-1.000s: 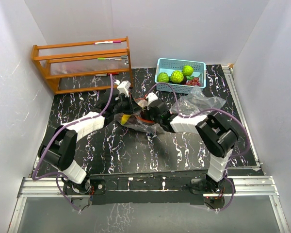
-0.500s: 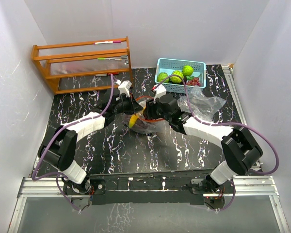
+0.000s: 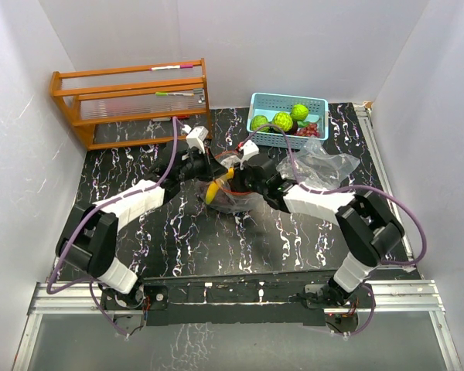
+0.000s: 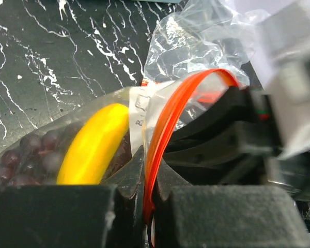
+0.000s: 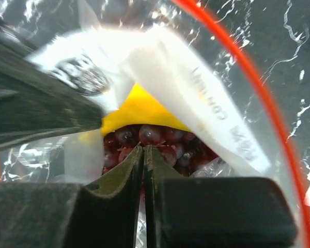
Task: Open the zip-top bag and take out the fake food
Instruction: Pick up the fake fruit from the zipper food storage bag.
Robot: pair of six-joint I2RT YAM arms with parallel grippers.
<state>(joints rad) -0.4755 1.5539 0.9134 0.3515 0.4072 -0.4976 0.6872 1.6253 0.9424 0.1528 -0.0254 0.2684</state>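
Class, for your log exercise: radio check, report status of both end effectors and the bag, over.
Left end effector shut on zip-top bag, orange seal. Right end effector shut, seemingly on bag film. Banana, grapes inside.

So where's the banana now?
In the top view the yellow banana is inside the red-zipped clear bag in the middle of the table, next to the purple grapes, nearer than the blue basket.

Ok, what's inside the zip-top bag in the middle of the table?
A yellow banana and dark purple grapes show through the clear bag. Anything lying under them is covered, so I cannot tell.
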